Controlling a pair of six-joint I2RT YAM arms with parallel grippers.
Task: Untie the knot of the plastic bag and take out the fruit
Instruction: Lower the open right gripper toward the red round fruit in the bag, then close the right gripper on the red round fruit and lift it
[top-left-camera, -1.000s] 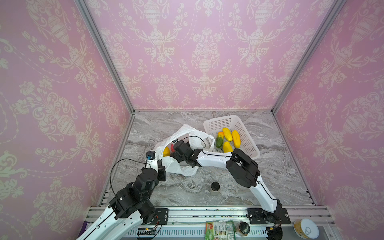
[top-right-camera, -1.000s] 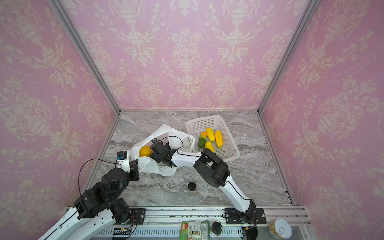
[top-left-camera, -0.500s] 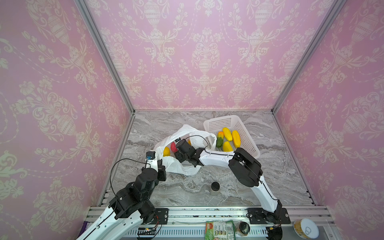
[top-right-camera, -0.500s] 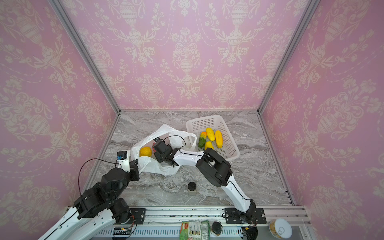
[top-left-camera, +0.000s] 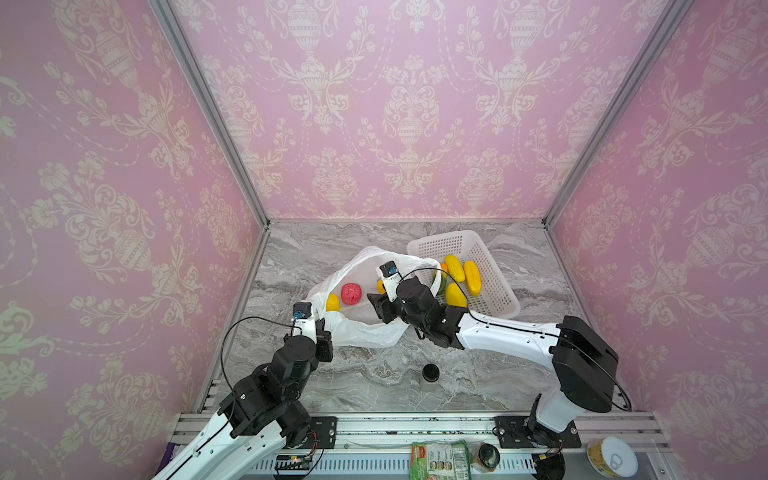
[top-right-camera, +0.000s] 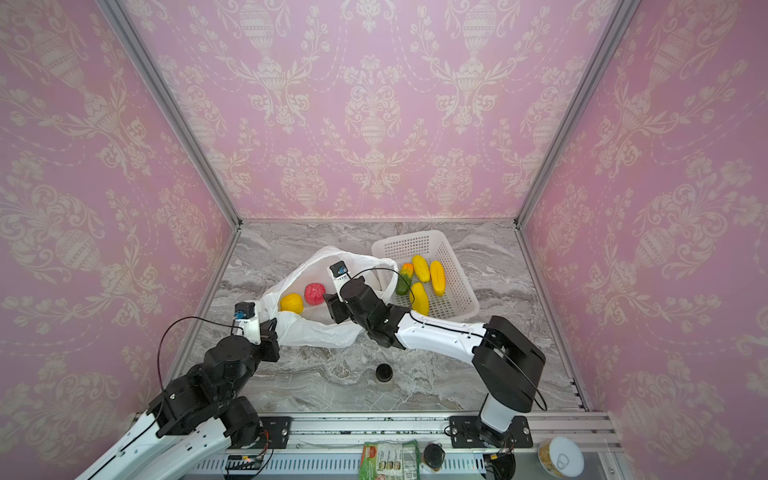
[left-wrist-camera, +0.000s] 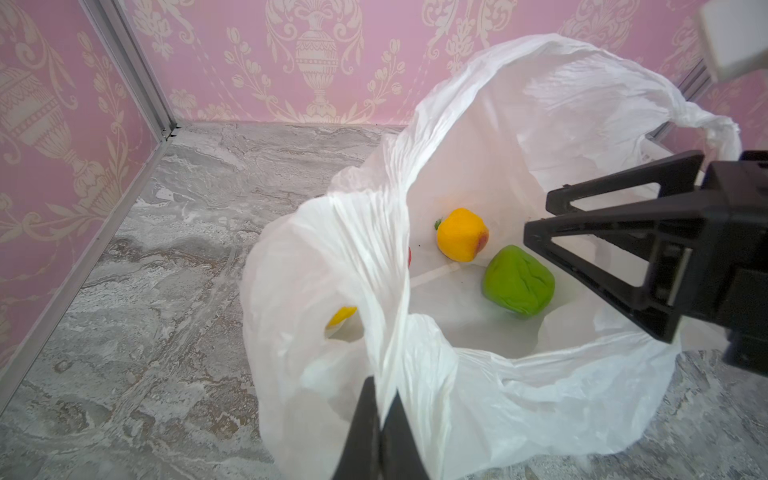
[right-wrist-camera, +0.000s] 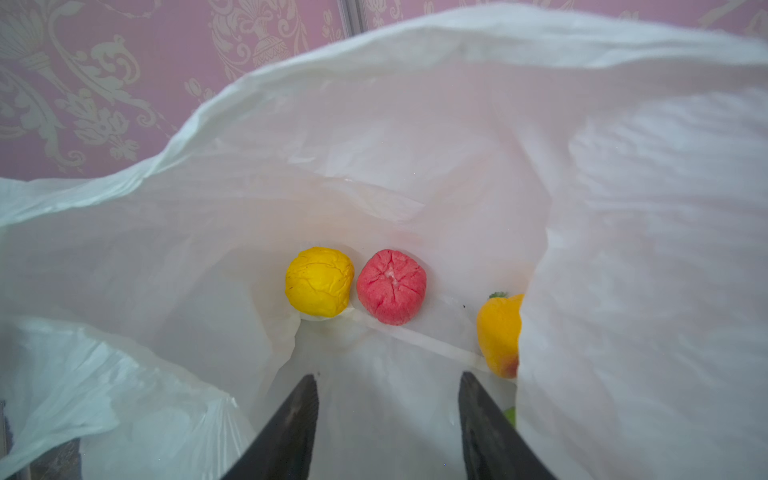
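Note:
The white plastic bag (top-left-camera: 365, 330) (top-right-camera: 316, 330) lies on the marble table with its mouth wide open; no knot shows. My left gripper (left-wrist-camera: 384, 386) (top-left-camera: 323, 330) is shut on the bag's near rim by a handle loop. My right gripper (right-wrist-camera: 387, 376) (top-left-camera: 376, 303) reaches into the mouth, open, with only bag film between its fingers. Fruit inside: a yellow round piece (right-wrist-camera: 319, 281) (top-left-camera: 332, 302), a pink-red one (right-wrist-camera: 391, 286) (top-left-camera: 351, 294), an orange-yellow one (left-wrist-camera: 461, 235) (right-wrist-camera: 498, 332), and a lumpy green one (left-wrist-camera: 518, 286) below the right fingers.
A white perforated basket (top-left-camera: 440, 245) (top-right-camera: 407, 245) stands behind the bag to the right and holds three yellow elongated pieces (top-left-camera: 472, 277) and a green-and-orange one (top-right-camera: 404, 278). A dark-lidded small jar (top-left-camera: 430, 374) (top-right-camera: 384, 374) stands in front of the bag.
My right gripper has risen out of the bag's depth and moved to the right, uncovering the pink-red fruit, and its jaws have narrowed. The left gripper has kept its hold.

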